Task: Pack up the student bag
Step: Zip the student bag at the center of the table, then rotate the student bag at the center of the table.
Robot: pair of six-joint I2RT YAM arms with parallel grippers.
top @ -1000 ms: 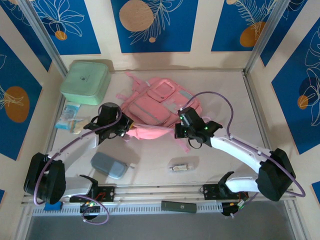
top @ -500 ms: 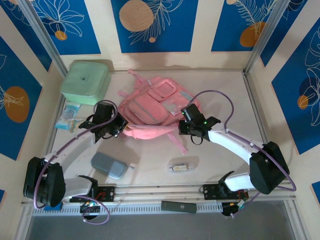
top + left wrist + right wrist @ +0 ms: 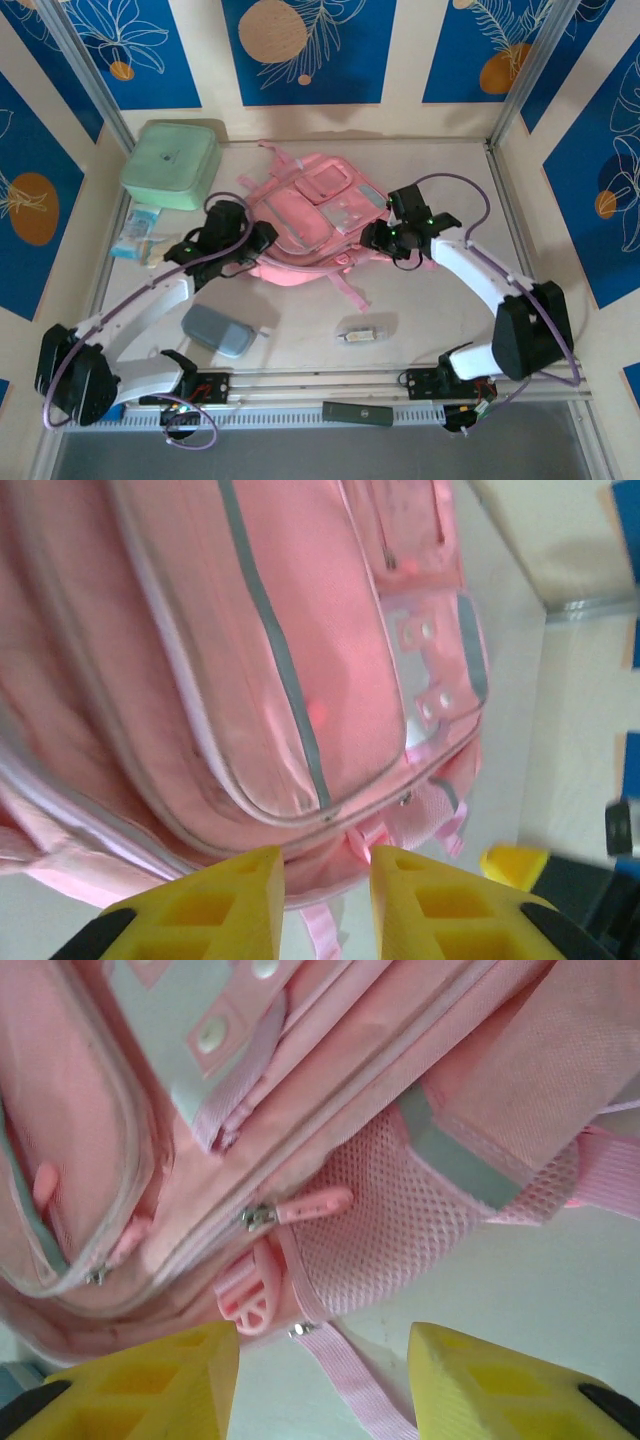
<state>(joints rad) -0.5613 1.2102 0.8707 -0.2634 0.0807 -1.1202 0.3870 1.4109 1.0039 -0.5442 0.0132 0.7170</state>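
The student bag (image 3: 305, 212), a soft pink backpack, lies flat on the table with its front pockets up. My left gripper (image 3: 262, 240) is at its near left edge and my right gripper (image 3: 374, 238) at its near right corner. In the left wrist view the yellow fingers (image 3: 230, 900) stand a little apart, so the left gripper (image 3: 325, 868) is open with the bag's (image 3: 250, 680) rim just beyond the tips. My right gripper (image 3: 322, 1348) is open wider. A loose pink strap (image 3: 350, 1380) lies between its fingers, below the mesh side pocket (image 3: 400, 1230).
A mint-green square box (image 3: 172, 163) stands at the back left, with small packets (image 3: 140, 240) in front of it. A grey-blue pouch (image 3: 218, 330) and a small pale object (image 3: 360, 334) lie near the front. A dark flat bar (image 3: 358, 412) rests on the front rail.
Both grippers were shut on the bag's near edge and have opened, letting it go. The left gripper rose a little, and the bag stayed about where it was.
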